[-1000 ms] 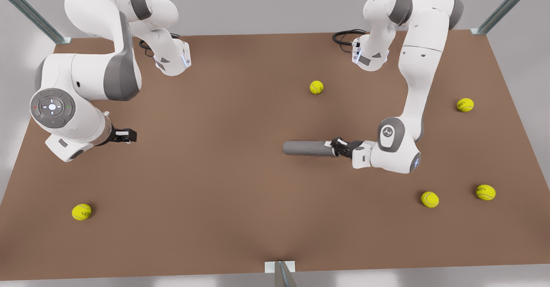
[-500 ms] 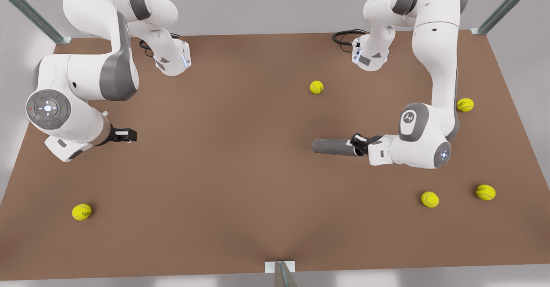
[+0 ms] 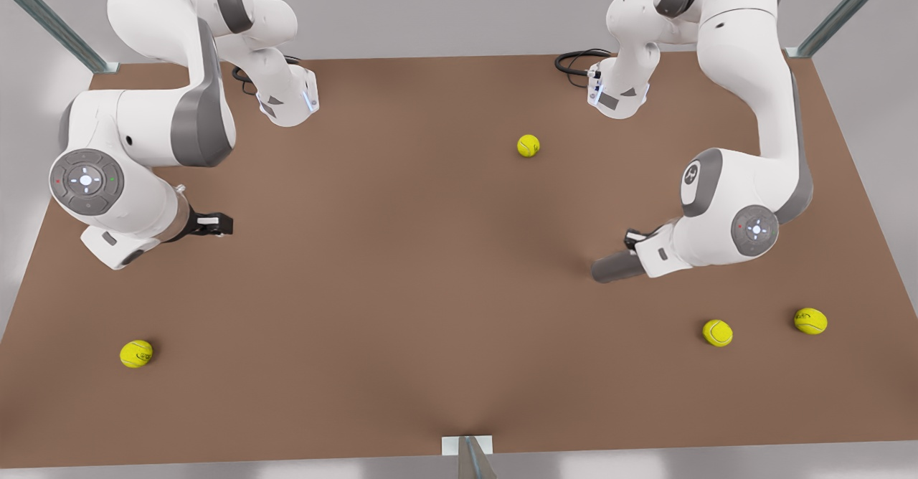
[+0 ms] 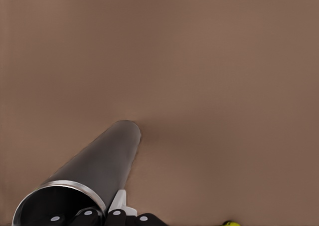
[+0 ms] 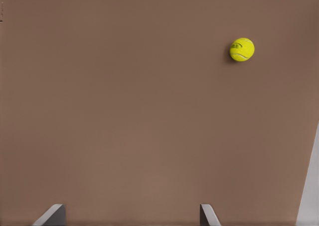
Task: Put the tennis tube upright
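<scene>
On the front view's right side of the brown table (image 3: 401,264): the tennis tube (image 3: 612,268), a grey cylinder, held at its near end by the left gripper (image 3: 634,244), with only a short length sticking out from under the white wrist and its far end tilted down toward the table.

Tube, left wrist view: the tennis tube (image 4: 94,176) runs away from the camera, silvery rim at the held end, open mouth dark; what is inside cannot be made out. Its far end lies close to the table with a soft shadow beside it. The left gripper (image 4: 102,215) has its fingers clamped on the rim, one finger at the mouth and one outside the wall.

Right gripper (image 3: 215,225): on the front view's left, above bare table, holding nothing. In the right wrist view its two fingertips (image 5: 52,214) stand wide apart. This arm waits.

Tennis balls, front view: one (image 3: 528,145) near the middle rear, one (image 3: 135,353) at the near left, two at the near right (image 3: 717,333) (image 3: 810,320), all well apart from the tube.

Right wrist view adds: one ball (image 5: 241,49) lying alone on the table.

Left wrist view adds: a sliver of a yellow ball (image 4: 230,223) at the frame's edge.
</scene>
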### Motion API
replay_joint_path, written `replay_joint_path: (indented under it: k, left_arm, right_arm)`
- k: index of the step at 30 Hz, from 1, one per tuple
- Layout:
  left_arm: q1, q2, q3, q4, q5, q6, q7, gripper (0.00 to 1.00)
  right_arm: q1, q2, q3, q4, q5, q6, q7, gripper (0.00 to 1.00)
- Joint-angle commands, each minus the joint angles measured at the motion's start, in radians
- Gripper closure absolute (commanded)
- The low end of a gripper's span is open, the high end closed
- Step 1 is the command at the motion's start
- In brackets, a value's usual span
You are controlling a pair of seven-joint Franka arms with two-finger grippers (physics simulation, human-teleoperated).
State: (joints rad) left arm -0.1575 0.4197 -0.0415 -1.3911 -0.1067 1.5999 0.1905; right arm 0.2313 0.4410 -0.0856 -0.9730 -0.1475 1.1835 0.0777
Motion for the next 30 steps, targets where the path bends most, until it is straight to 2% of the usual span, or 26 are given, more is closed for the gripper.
replay_joint_path:
  k: [1, 16, 17, 18, 19, 30]
  left_arm:
    - [0.001, 0.001, 0.0, 0.0, 0.059, 0.052, -0.339, 0.79]
    - [0.049, 0.097, -0.003, -0.009, 0.059, 0.137, -0.379, 0.79]
    - [0.049, 0.097, -0.003, -0.009, 0.059, 0.135, -0.379, 0.64]
    - [0.049, 0.097, -0.003, -0.009, 0.059, 0.137, -0.379, 0.13]
    - [0.049, 0.097, -0.003, -0.009, 0.061, 0.135, -0.379, 0.0]
    - [0.049, 0.074, -0.005, -0.003, 0.058, 0.088, -0.381, 0.0]
  right_arm:
    - [0.002, -0.002, 0.001, 0.0, 0.002, -0.002, 0.002, 0.0]
    - [0.002, -0.004, 0.0, 0.0, 0.022, -0.031, -0.006, 0.0]
    - [-0.004, -0.004, -0.003, 0.002, 0.022, -0.031, -0.004, 0.0]
    - [-0.01, -0.004, -0.003, 0.0, 0.031, -0.031, -0.006, 0.0]
    - [-0.01, -0.002, -0.006, 0.0, 0.057, -0.031, -0.004, 0.0]
    - [-0.052, -0.001, -0.01, 0.0, 0.125, -0.022, 0.007, 0.0]
